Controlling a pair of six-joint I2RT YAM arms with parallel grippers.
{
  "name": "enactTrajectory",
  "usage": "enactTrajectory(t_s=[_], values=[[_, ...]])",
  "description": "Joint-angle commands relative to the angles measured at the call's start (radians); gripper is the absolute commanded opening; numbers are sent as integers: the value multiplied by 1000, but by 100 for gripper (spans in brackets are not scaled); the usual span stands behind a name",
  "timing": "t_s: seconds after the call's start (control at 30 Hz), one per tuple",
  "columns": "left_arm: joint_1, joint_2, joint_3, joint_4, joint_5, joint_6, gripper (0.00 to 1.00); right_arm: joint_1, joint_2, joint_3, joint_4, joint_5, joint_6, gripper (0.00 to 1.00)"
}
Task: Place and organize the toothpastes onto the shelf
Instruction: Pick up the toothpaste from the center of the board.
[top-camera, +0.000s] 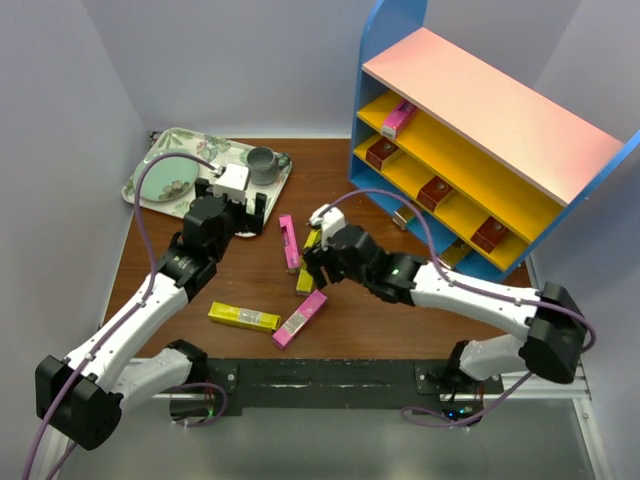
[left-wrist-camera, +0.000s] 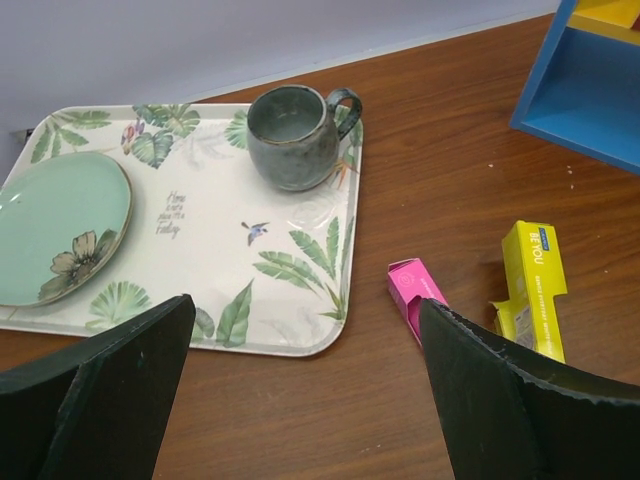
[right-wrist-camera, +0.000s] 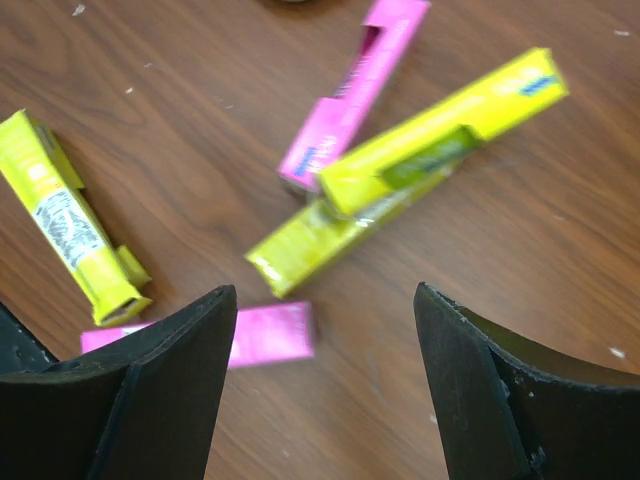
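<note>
Since right gripper (right-wrist-camera: 322, 300) hangs jaws apart, empty, over overlapping yellow toothpastes (right-wrist-camera: 440, 125) on table (top-camera: 385, 330), well apart from shelf (top-camera: 480, 90), closing may pinch two or skid one; left gripper (left-wrist-camera: 305, 310) gapes wide, empty.

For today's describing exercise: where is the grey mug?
Top view: the grey mug stands on the floral tray's right end, at the table's far left, right of the green plate.

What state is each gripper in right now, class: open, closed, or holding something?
Left gripper: open, holding nothing.
Right gripper: open, holding nothing.
</note>
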Motion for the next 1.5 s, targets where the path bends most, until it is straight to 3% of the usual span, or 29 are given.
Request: enactTrajectory(t_s=[0.0,0.27,0.5,1.0,1.3,1.47], values=[[9,-26,21,18,-89,-17,100,108,152,78,123,165,28,76],[15,-108,0,40,-322,-48,100,164,421,264,193,141,97,75],[22,-125,-11,75,-324,-46,100,150,600,404,118,302,175,74],[34,-123,-6,74,-267,-51,100,57,663,396,40,314,316,73],[37,-121,-6,74,-252,-51,100,53,720,419,52,279,308,63],[38,-120,-6,72,-246,-49,100,55,732,421,57,282,302,61]])
